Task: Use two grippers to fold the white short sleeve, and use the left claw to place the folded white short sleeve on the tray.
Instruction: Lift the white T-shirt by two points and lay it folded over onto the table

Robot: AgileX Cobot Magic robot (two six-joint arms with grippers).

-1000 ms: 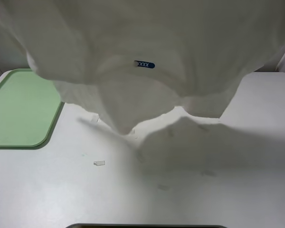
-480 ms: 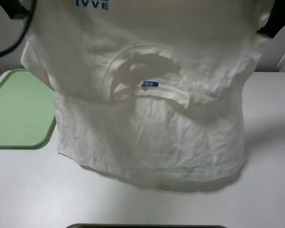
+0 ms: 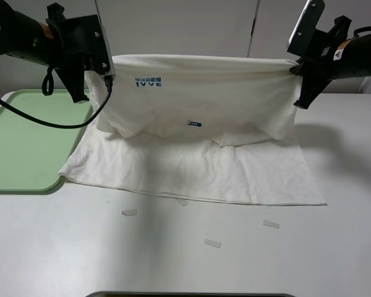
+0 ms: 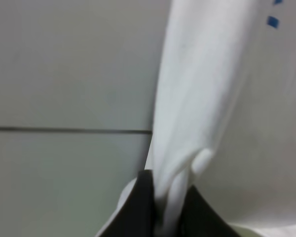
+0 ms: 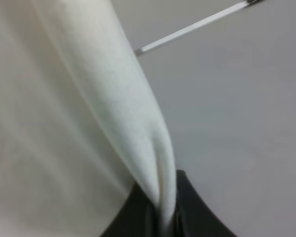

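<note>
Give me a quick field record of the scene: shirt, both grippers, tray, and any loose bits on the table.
shirt: white short sleeve, one edge held up and stretched out, the rest lying on the table
left gripper: shut on one end of the raised edge
right gripper: shut on the other end of that edge
tray: left of the shirt, shirt not on it; one shirt corner reaches its rim
loose bits: four pale strips on the table in front of the shirt

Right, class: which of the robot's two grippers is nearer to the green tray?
Left. The left gripper holds one corner of the white shirt up beside the right edge of the tray. The right gripper holds the other corner, the shirt's full width away.
</note>
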